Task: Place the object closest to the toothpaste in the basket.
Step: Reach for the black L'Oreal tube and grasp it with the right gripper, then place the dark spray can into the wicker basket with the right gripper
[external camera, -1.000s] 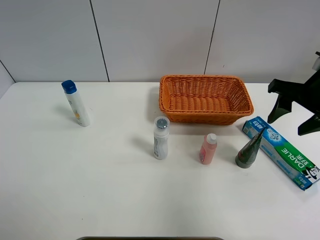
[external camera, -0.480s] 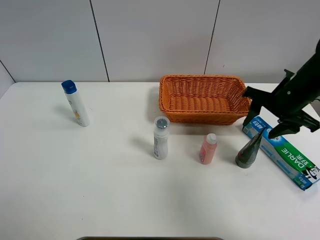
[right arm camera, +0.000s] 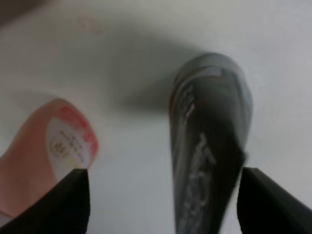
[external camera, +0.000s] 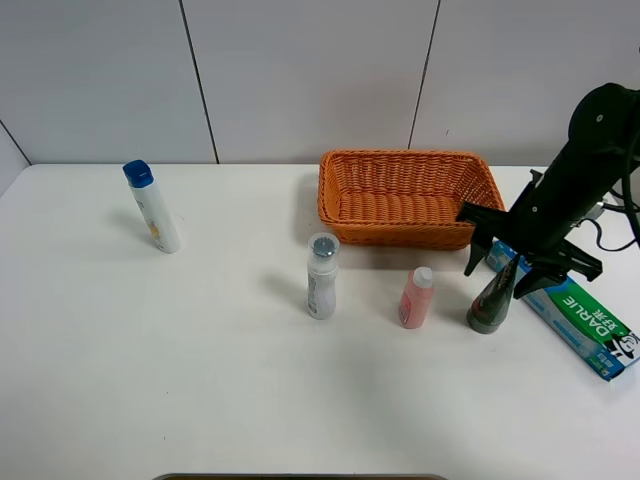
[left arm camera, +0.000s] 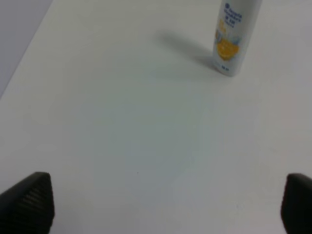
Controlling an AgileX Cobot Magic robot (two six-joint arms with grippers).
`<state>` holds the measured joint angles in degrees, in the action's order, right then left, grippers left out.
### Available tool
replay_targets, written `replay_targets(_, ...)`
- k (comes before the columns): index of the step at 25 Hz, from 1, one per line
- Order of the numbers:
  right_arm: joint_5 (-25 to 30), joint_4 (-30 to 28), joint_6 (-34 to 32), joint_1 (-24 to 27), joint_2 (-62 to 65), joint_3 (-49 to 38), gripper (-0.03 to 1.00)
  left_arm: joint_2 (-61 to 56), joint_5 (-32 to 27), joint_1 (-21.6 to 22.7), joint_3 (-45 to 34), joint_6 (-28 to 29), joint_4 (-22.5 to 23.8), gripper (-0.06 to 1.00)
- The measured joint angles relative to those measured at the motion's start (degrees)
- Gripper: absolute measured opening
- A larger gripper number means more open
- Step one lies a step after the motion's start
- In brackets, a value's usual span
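A green and white toothpaste box (external camera: 566,305) lies flat at the right of the table. A dark grey-green tube (external camera: 493,300) stands on its cap right beside it. My right gripper (external camera: 508,270) is open and hangs over the tube's top, one finger on each side. In the right wrist view the tube (right arm camera: 207,141) is against the right fingertip, with a wide gap to the left one. The orange wicker basket (external camera: 408,165) stands behind, empty. My left gripper (left arm camera: 165,204) is open over bare table.
A small pink bottle (external camera: 415,298) stands left of the tube, also in the right wrist view (right arm camera: 44,151). A white bottle with a grey cap (external camera: 321,277) stands further left. A white bottle with a blue cap (external camera: 153,207) stands far left, also in the left wrist view (left arm camera: 234,36).
My right arm has come in from the right edge and lowered, bringing the open gripper over the dark tube. The tube has been nudged slightly to the left; nothing else on the table has moved.
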<state>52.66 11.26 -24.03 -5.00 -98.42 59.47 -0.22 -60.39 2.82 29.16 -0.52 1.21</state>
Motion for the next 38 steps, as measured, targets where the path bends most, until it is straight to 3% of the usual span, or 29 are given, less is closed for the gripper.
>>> replay_targets(7, 0.52, -4.61, -2.57, -0.02, -0.64, 0.00, 0.66, 0.00, 0.00, 0.00, 0.00, 0.00, 0.00, 0.94)
replay_targets(13, 0.94, -5.02, -2.69, -0.02, -3.62, 0.00, 0.65, 0.00, 0.00, 0.00, 0.00, 0.00, 0.00, 0.94)
replay_targets(28, -0.75, -5.04, -2.69, -0.02, -4.41, 0.00, 0.30, 0.00, 0.00, 0.00, 0.00, 0.00, 0.00, 0.94)
replay_targets(38, -1.47, -5.73, -2.69, -0.02, -4.41, 0.00, 0.29, 0.00, 0.00, 0.00, 0.00, 0.00, 0.00, 0.94)
